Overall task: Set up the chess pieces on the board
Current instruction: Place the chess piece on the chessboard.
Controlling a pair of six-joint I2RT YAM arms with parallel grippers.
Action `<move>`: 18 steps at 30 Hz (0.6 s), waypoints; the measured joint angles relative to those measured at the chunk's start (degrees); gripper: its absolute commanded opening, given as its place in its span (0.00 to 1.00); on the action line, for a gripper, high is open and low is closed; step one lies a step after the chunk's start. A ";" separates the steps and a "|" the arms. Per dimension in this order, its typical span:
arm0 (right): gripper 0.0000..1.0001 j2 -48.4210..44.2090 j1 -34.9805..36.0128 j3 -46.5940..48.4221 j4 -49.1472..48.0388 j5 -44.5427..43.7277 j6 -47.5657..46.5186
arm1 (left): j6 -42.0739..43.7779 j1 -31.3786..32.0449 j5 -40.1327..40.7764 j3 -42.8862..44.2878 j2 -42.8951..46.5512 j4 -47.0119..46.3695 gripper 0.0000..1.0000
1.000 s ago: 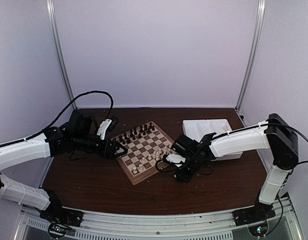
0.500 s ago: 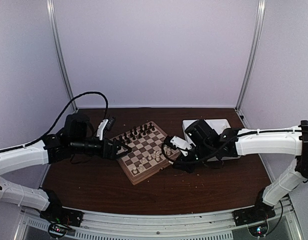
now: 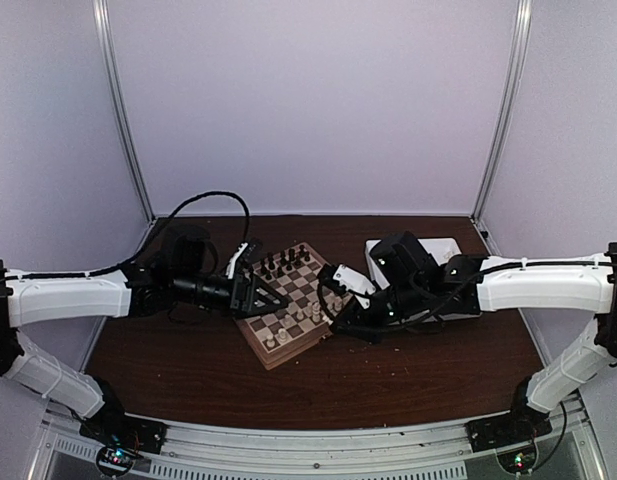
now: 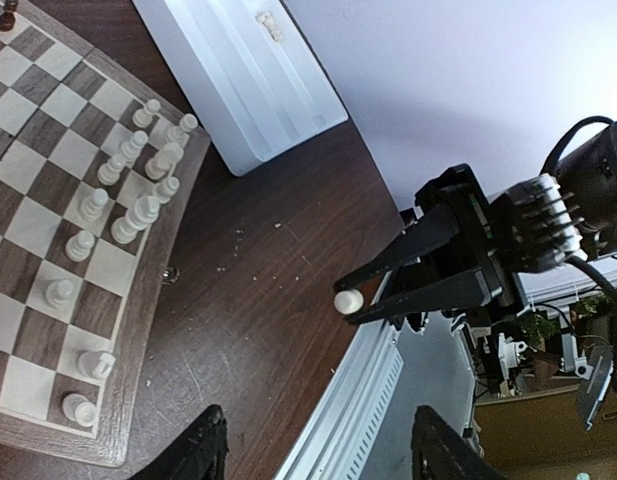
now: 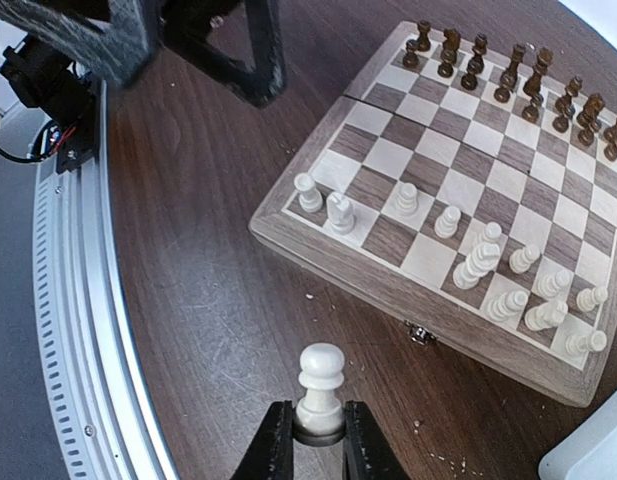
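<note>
Fingers (image 5: pixel 276 445) of your right gripper (image 5: pixel 319 420) are pressing in on the base of a small cream-white pawn (image 5: pixel 320 385). You are holding it tipped over between them, over the dark brown wooden table (image 5: pixel 188 300) and just short of the board. Beyond it, the square wooden chessboard (image 5: pixel 388 283) with light and dark brown squares is lying flat, its thick pale rim facing you. The other cream-white chess pieces (image 5: pixel 478 258) are standing on the rows nearest that rim. Two are sitting at the left end, two more are towards the middle, and the rest are crowding closely together towards the right end. The dark brown-black chess figures (image 5: pixel 508 82) are lining the two far rows. Your left gripper (image 3: pixel 268 297) is hovering over the board's left side with its black fingers (image 4: pixel 200 450) spread wide and gripping nothing. Off on the right, the white rectangular tray (image 4: pixel 238 100) is sitting on the table close by the board's near right corner, and one small cream piece (image 4: pixel 271 24) is lying in it.
</note>
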State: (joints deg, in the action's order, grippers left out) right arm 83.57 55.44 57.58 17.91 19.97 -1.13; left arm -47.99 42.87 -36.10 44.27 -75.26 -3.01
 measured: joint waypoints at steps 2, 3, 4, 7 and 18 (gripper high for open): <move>0.16 0.00 0.22 0.74 -0.39 1.11 -0.26 | -0.20 0.63 -1.09 0.92 -1.36 -0.35 0.63; 0.15 0.02 0.22 1.20 -0.52 1.66 -0.28 | -0.22 1.03 -1.55 1.38 -1.97 -0.46 0.62; 0.15 0.04 0.22 1.88 -0.68 2.54 -0.35 | -0.22 1.33 -1.90 1.64 -2.36 -0.55 0.62; 0.15 0.28 0.22 3.63 -1.07 4.48 -0.46 | -0.22 2.03 -2.86 2.25 -3.15 -0.85 0.61; 0.15 1.38 0.57 4.85 -1.90 8.87 -0.66 | -1.18 3.74 -4.90 3.87 -6.45 -2.97 0.53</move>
State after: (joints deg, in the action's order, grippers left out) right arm 84.95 56.01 62.43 16.01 28.84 -1.78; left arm -49.17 46.61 -40.99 48.14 -81.71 -5.98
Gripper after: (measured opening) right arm 0.150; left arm 0.540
